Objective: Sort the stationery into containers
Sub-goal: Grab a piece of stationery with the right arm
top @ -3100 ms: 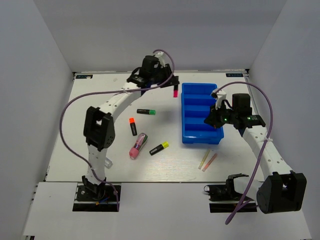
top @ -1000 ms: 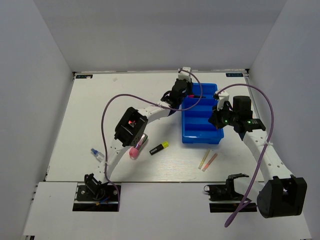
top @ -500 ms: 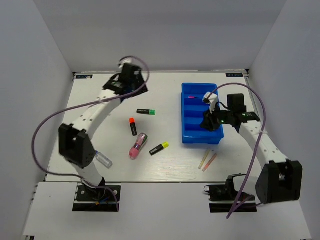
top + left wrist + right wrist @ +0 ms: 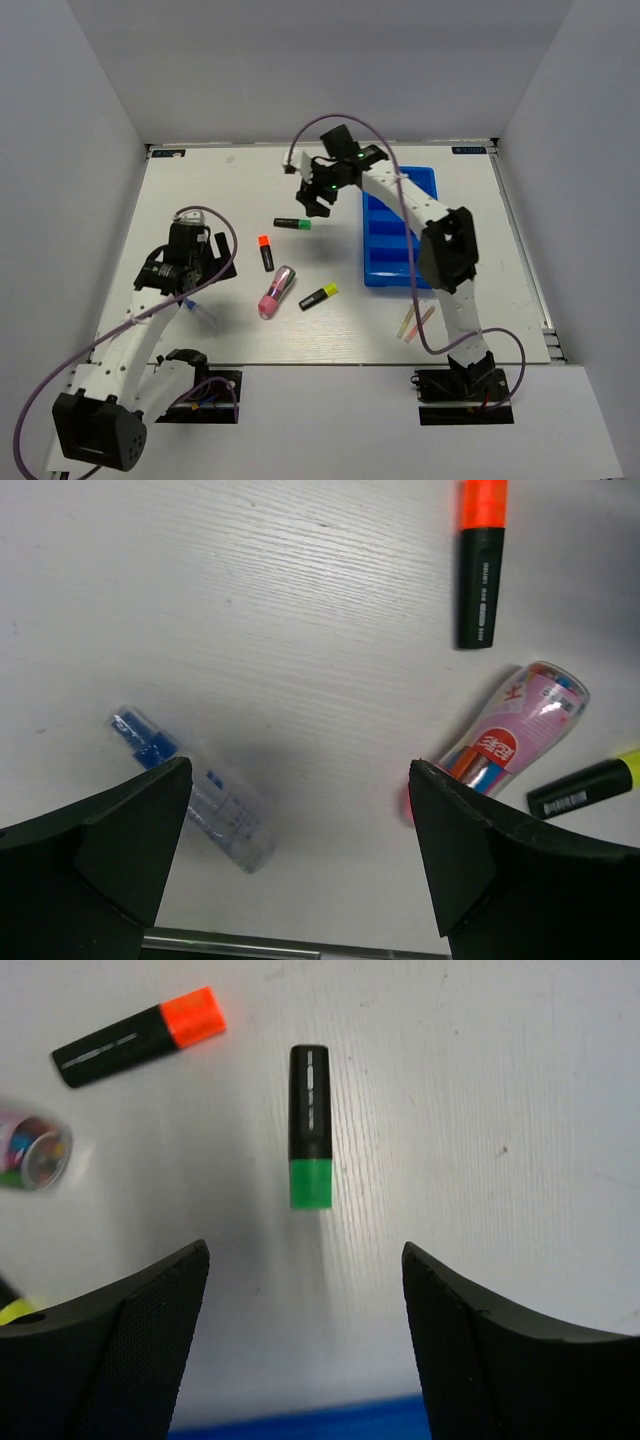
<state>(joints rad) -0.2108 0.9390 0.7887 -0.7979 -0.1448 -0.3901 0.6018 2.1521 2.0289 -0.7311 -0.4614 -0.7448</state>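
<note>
While the right gripper (image 4: 305, 1256) hangs spread above the green-capped highlighter (image 4: 310, 1125), lying left of the blue tray (image 4: 400, 281), a pick-up is judged in hand, and descent and closure are called for.

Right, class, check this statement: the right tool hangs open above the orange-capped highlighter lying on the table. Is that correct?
Not quite. The right wrist view shows the right tool hanging open above the green-capped highlighter, which lies centred between its fingers. The orange-capped highlighter lies off to one side. The rest of the statement holds.
</note>
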